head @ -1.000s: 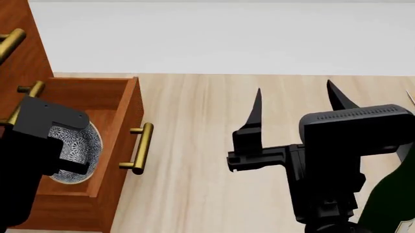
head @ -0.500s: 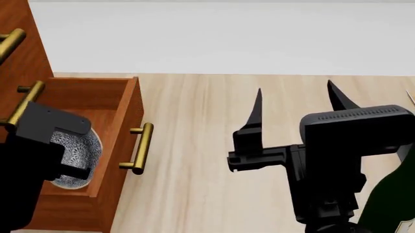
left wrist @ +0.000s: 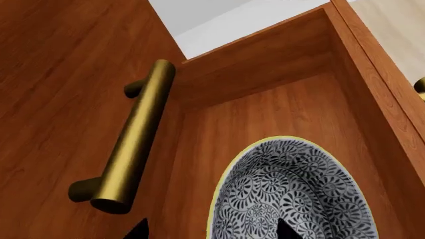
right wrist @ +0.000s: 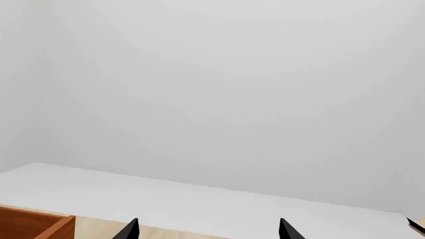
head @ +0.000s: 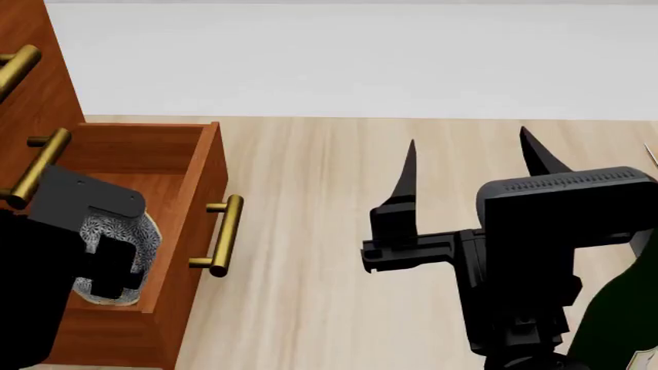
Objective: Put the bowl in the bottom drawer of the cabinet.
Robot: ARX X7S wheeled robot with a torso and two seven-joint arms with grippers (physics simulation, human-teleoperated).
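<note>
The bowl (left wrist: 292,191), white with a dense blue-grey pattern, rests inside the open bottom drawer (head: 206,177) of the reddish-brown cabinet (head: 41,77). In the head view my left arm covers most of the bowl (head: 139,235). My left gripper (left wrist: 211,230) hangs open just above it, one tip over the bowl's inside, the other over the drawer floor, the pale rim between them. My right gripper (head: 468,146) stands open and empty over the floor, well to the right of the drawer. In the right wrist view that gripper (right wrist: 207,230) faces a white wall.
The drawer's brass handle (head: 221,235) juts toward the light wooden floor (head: 308,193). An upper drawer's brass handle (left wrist: 136,144) sticks out close beside my left gripper; another (head: 21,65) sits higher. A dark green shape (head: 617,324) sits at the lower right.
My left arm has shifted slightly nearer and rightward over the drawer, hiding more of the bowl. The right arm has not moved.
</note>
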